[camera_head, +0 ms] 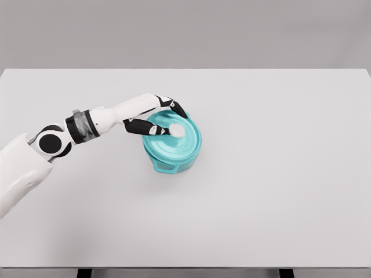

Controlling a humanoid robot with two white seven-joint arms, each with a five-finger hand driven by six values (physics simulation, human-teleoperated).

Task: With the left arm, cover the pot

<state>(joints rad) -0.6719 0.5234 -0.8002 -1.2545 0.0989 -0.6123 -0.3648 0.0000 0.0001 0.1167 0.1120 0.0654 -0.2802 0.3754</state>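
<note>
The lid's (174,145) knob in plain view, left hand (164,121) thumb beside it.

The left arm (87,124) has smooth white shells. Its upper part is broad and rounded. At the elbow there is a round black joint with a grey centre. After it comes a black band and a grey ring. The left hand (152,119) is white, and its fingers (139,127) have black tips.
</note>
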